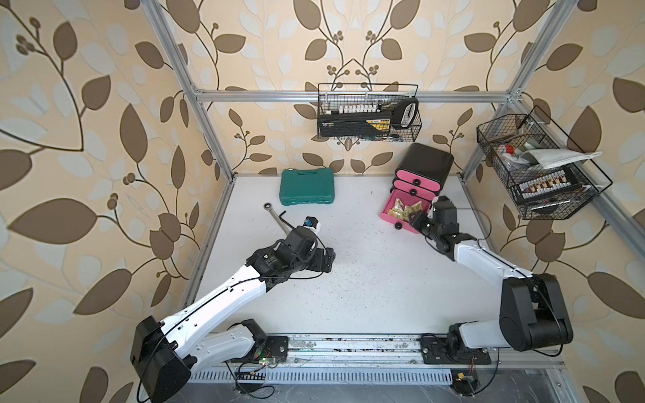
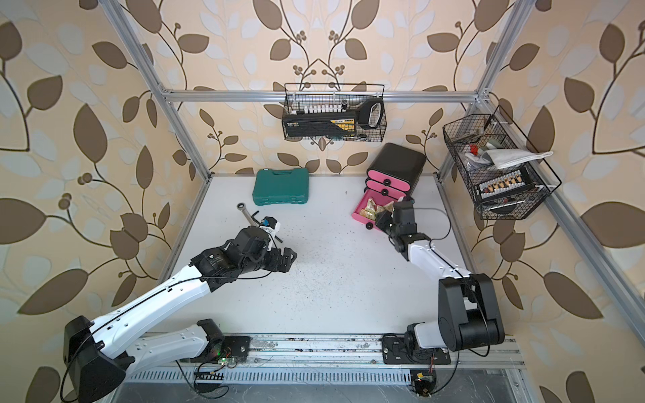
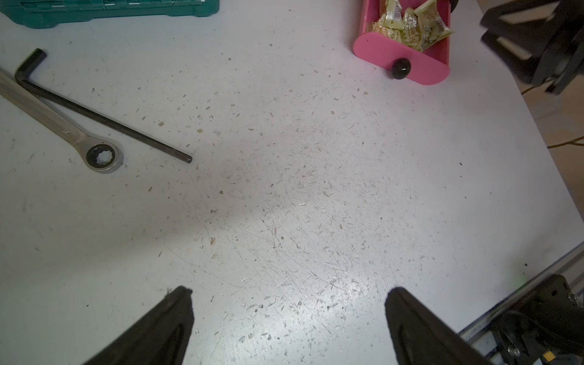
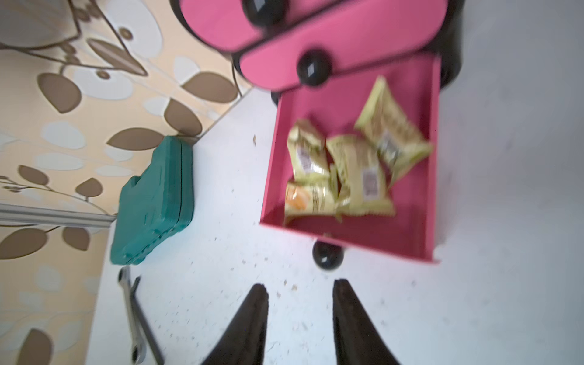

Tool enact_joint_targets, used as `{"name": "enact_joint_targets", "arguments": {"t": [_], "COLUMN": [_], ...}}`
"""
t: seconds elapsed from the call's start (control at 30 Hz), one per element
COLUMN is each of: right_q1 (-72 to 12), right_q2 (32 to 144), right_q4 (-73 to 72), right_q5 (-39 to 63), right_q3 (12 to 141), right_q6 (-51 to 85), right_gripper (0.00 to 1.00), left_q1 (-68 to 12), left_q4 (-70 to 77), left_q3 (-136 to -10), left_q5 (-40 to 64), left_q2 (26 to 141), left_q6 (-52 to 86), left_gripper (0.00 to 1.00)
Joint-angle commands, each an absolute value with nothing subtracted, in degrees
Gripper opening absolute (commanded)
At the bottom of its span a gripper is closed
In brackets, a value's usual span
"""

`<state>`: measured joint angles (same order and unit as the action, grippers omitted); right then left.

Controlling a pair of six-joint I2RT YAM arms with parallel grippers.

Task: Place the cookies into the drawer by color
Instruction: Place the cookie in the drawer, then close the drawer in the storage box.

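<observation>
The drawer cabinet is black with three pink fronts and stands at the back right of the table. Its bottom drawer is pulled out, and several yellow-green cookies lie in it; they show in both top views. My right gripper hovers just in front of that drawer's black knob, open a little with nothing between its fingers. My left gripper hangs wide open and holding nothing over bare table at the left-centre. No cookies lie on the table.
A green tool case lies at the back of the table. A silver wrench and a black hex key lie beside my left arm. Wire baskets hang on the back wall and the right frame.
</observation>
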<state>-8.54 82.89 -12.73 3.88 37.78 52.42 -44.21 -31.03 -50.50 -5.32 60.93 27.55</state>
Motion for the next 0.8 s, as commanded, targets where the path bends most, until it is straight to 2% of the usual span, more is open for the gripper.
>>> {"name": "enact_joint_targets", "arguments": {"t": [0.0, 0.2, 0.33, 0.6, 0.7, 0.77], "right_q1": [-10.62, -10.57, -10.48, -9.55, -8.41, -7.94], "right_q2": [87.58, 104.49, 111.62, 116.61, 118.62, 119.86], "right_q4": [-35.15, -57.08, -62.77, -70.48, -72.28, -74.16], "right_q5": [6.41, 5.83, 3.7, -2.15, -1.63, -1.58], "right_q3": [31.84, 29.56, 29.63, 26.79, 27.21, 27.27], "right_q6": [74.46, 83.73, 86.51, 89.99, 90.43, 90.73], "right_gripper": [0.39, 0.41, 0.43, 0.55, 0.55, 0.5], "left_q1": [-43.95, -43.95, -43.95, -43.95, -43.95, -43.95], "left_q4": [-29.44, -29.87, -30.23, -30.26, -30.09, -30.05], "left_q3": [-50.63, -49.51, -48.88, -49.03, -49.22, -49.29], "left_q5": [-3.69, -4.06, -4.5, -4.75, -4.57, -4.54], "left_q2": [60.47, 58.7, 57.67, 58.51, 59.05, 59.15], "left_q6": [28.72, 29.17, 29.4, 29.03, 28.93, 28.91], "left_gripper": [0.98, 0.98, 0.98, 0.98, 0.98, 0.98]}}
